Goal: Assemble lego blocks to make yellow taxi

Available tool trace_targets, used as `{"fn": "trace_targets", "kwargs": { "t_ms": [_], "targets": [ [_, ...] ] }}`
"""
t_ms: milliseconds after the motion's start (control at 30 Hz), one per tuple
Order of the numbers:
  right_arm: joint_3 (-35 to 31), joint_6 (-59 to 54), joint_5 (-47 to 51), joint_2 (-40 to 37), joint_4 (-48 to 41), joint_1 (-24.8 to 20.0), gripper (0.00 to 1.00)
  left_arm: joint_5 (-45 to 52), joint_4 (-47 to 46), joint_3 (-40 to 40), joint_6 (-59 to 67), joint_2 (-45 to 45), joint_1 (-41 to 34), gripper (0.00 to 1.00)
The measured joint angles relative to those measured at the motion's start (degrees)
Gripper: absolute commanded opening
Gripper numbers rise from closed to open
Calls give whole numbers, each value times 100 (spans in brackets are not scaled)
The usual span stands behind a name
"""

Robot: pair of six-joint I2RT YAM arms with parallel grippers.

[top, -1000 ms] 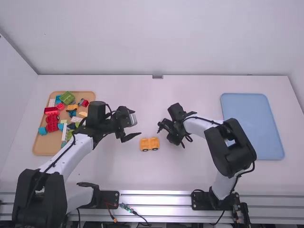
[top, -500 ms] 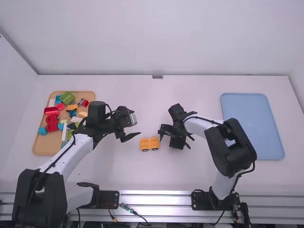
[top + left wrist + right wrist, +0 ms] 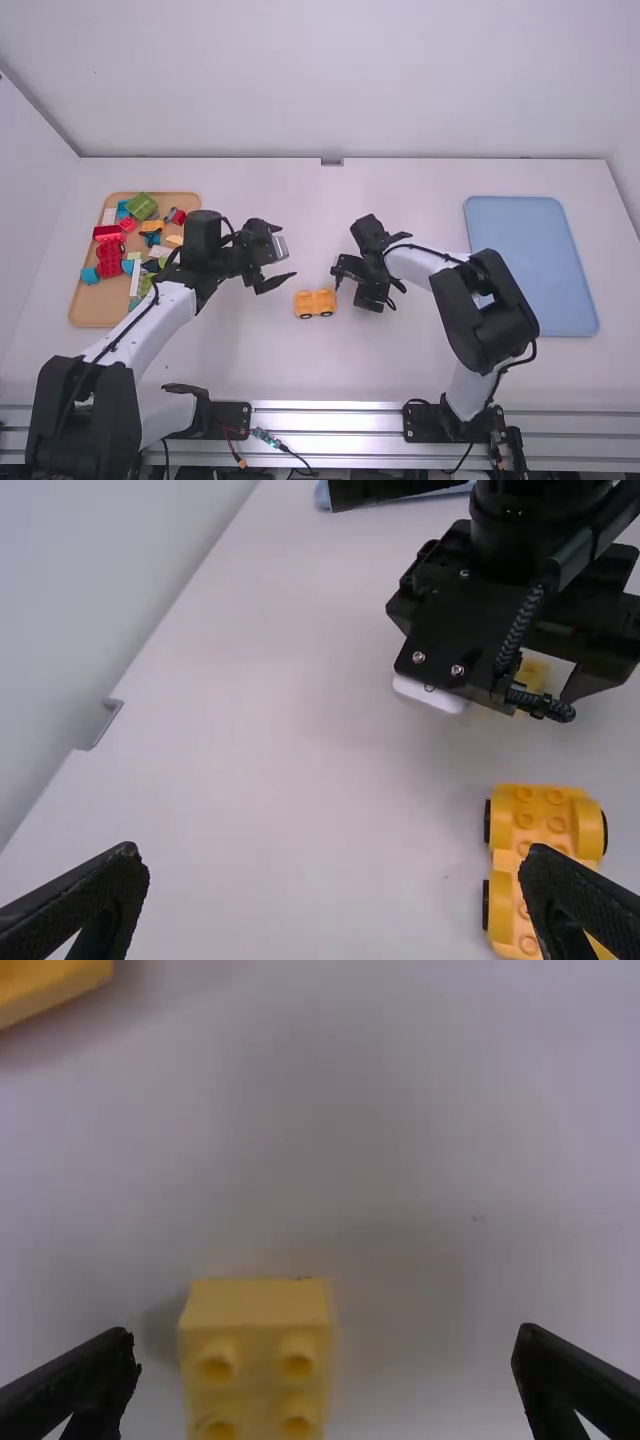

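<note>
High view: wheeled yellow base (image 3: 315, 303) on tabletop (image 3: 250, 350), at 5 o'clock from left tool (image 3: 289, 251), 9 o'clock from right tool (image 3: 362, 295). Left tool: open. Right tool: open; yellow block (image 3: 258, 1360) between spread fingers, apart from both. Tan tray (image 3: 92, 312) with loose blocks (image 3: 142, 206): 9 o'clock side.

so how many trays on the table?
2. Tan tray on the left, holding mixed blocks; blue tray on the right. Each is partly covered by an arm, but both are easy to make out.
</note>
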Motion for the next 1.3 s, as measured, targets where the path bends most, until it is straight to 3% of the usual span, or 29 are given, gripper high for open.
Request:
{"fn": "trace_targets", "kwargs": {
  "t_ms": [233, 367, 500, 667, 767, 1000, 1167, 1300],
  "targets": [
    [409, -387, -461, -15, -813, -15, 99, -11, -229, 0, 243, 0, 0, 99],
    [481, -647, -911, -238, -813, -114, 99, -7, -352, -2, 509, 0, 0, 99],
    [466, -852, -1460, -621, -575, -492, 99, 15, -295, -46, 627, 0, 0, 99],
    [-74, -1178, -2385, -1340, -9, -1137, 99, 20, 282, -337, 682, 42, 0, 99],
    [-678, -1351, -2946, -1718, 621, -1473, 99, 151, 675, -505, 713, 212, 0, 99],
    [-2726, -1408, -4312, -1895, 3853, -1908, 99, 929, 1049, -546, 732, 1176, 0, 99],
    [-3379, -1023, -4758, -1357, 5171, -2076, 100, 1355, 1137, -330, 728, 2006, -2, 99],
    [-3475, -942, -4959, -1119, 5313, -2192, 99, 1716, 1217, -208, 579, 2120, -2, 99]
  ]
}}
